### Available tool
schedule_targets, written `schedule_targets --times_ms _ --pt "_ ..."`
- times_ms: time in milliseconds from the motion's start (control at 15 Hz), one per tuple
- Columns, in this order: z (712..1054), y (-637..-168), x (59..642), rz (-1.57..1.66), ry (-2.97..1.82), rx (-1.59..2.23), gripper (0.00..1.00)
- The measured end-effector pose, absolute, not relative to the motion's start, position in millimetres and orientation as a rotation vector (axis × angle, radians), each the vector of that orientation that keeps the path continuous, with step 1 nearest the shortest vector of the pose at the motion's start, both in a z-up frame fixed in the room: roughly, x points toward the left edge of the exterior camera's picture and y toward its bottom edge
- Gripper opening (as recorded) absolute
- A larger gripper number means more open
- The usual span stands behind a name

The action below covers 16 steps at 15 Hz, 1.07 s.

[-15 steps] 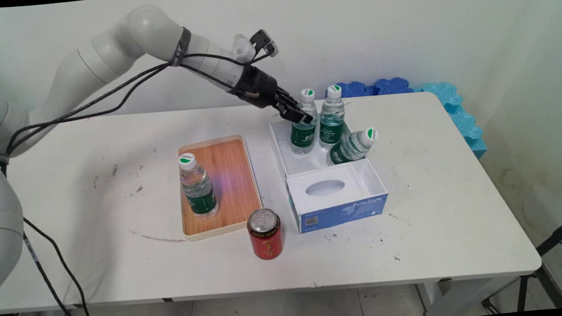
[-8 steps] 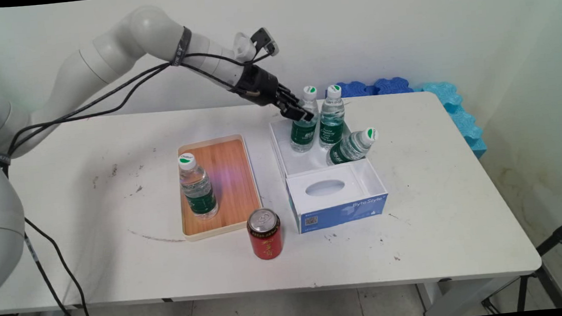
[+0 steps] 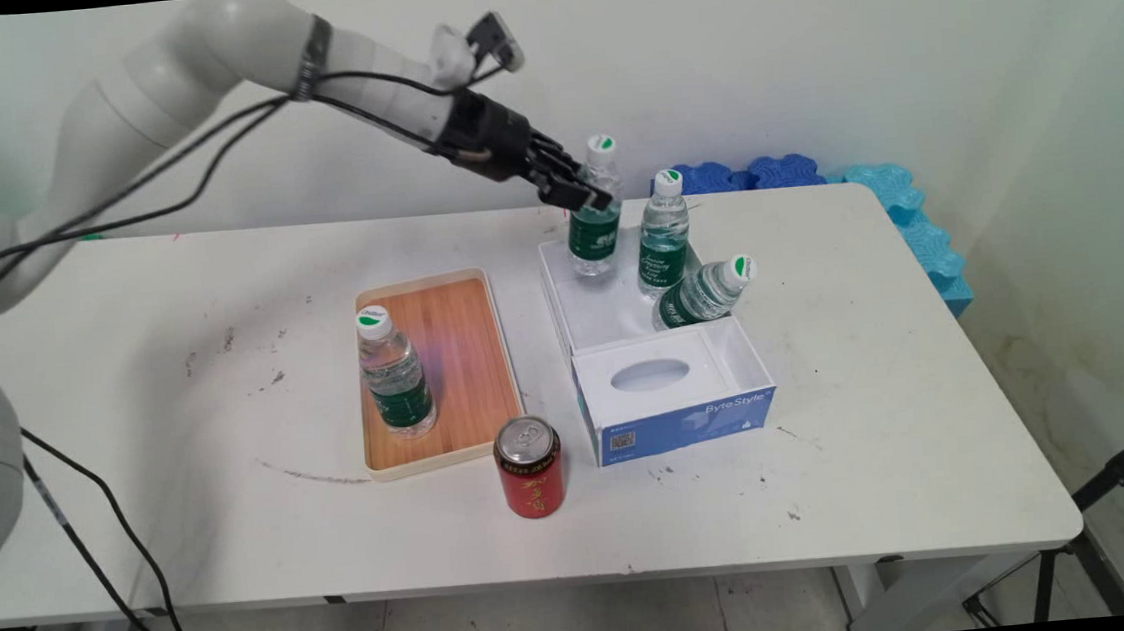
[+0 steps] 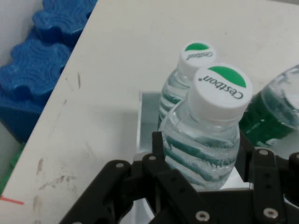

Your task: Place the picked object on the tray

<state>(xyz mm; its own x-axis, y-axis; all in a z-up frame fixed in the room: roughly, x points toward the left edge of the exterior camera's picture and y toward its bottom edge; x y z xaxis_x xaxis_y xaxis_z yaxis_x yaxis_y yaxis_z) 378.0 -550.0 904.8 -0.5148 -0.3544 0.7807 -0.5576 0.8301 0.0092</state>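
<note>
1. The gripper (image 3: pixel 585 196) has risen since a second ago; its fingers (image 4: pixel 158 145) stay clamped on the water bottle (image 3: pixel 595 223).
2. That bottle, earlier standing in the white box (image 3: pixel 583 326), now hangs tilted above it.
3. Beyond the fingers, the second bottle (image 3: pixel 662 237) stands unmoved.

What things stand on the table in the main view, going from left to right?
Bottle on the wooden tray → red can → bottle held in the gripper → upright bottle in the box → leaning bottle.

white arm (image 3: pixel 152 77), black hand (image 3: pixel 585 193)
</note>
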Motion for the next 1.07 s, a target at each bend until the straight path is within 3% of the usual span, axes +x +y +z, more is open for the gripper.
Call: schedule_targets --times_ms 600,1067 --pt "977.5 -498.2 455.4 0.346 -2.108 0.611 0.00" --pt "974.7 -454.9 534.7 0.345 -2.154 0.648 0.00"
